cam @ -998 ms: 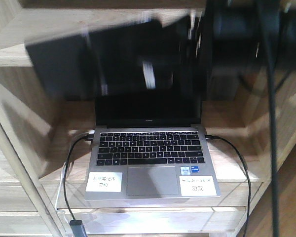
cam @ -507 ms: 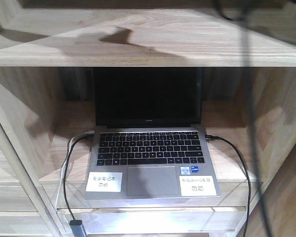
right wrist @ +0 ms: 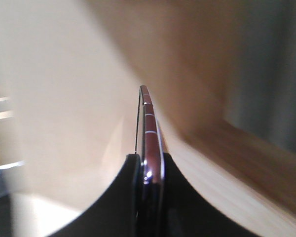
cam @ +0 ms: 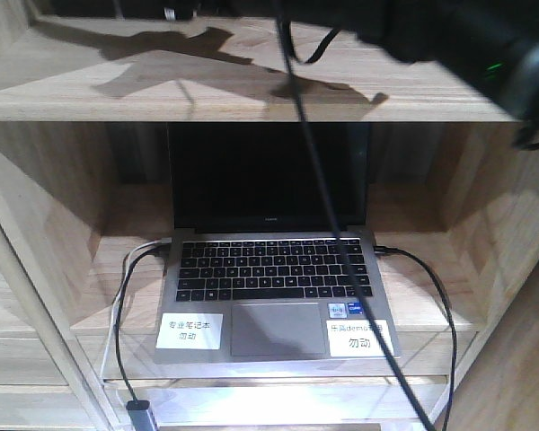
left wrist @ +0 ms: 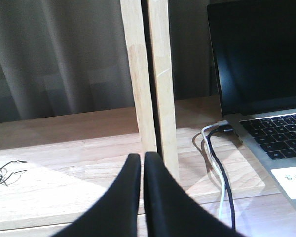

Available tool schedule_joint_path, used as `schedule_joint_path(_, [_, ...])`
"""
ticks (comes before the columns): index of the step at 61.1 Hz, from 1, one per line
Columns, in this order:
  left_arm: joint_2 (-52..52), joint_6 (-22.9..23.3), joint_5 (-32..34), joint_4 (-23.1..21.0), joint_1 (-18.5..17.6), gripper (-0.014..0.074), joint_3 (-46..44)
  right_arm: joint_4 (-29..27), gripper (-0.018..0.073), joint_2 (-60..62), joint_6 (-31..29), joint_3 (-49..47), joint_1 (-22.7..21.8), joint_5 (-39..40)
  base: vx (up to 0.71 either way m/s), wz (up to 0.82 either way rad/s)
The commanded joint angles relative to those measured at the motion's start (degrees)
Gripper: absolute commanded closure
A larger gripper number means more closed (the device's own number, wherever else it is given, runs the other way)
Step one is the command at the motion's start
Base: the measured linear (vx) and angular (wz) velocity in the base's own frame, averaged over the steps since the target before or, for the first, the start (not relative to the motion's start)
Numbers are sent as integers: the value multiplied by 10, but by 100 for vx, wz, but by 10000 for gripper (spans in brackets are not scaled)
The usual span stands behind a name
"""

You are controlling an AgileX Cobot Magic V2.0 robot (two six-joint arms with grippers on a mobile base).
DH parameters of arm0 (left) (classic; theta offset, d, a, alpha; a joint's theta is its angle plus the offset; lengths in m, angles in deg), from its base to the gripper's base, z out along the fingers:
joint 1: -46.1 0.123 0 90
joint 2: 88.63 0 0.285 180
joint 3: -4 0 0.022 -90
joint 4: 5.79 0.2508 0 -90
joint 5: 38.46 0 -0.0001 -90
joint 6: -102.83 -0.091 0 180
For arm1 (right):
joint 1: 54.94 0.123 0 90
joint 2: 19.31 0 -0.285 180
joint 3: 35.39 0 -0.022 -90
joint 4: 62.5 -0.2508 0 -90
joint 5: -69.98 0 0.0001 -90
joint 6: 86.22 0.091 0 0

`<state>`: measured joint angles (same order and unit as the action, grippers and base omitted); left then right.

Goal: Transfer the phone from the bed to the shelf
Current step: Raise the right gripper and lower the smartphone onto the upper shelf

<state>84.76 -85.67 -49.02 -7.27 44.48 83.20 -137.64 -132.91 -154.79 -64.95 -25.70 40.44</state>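
1. Step in hand: carrying stage, w/ phone (right wrist: 149, 138) clamped edge-on between the right gripper (right wrist: 149, 170) pads, pinkish edge up, above blurred pale wood. It's off the bed, not yet set down.
2. Left gripper (left wrist: 142, 163) is pinched together, empty, held level in front of the shelf (left wrist: 79, 153), in line with the foot of the upright posts (left wrist: 150, 74).
3. Laptop (cam: 274, 296) fills the middle compartment; its cables (left wrist: 217, 163) trail near the left side.
4. Next, I judge: lower phone flat onto bare board, away from laptop & cables, then let go.
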Motion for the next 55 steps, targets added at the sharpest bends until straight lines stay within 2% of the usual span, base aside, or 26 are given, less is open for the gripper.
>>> schedule_joint_path(1, [2, 3, 41, -5, -2, 595, -13, -33, 561, 13, -7, -23, 0, 41, 0, 0])
schedule_joint_path(40, [2, 3, 41, -5, -2, 595, -13, -9, 547, -15, -7, -22, -2, 85, 0, 0])
schedule_joint_path(47, [2, 3, 41, -5, -2, 595, -13, -3, 515, -15, -7, -22, -2, 86, 0, 0])
schedule_joint_path(55, [2, 3, 41, -5, -2, 595, -13, -3, 420, -15, -7, -22, -2, 94, 0, 0])
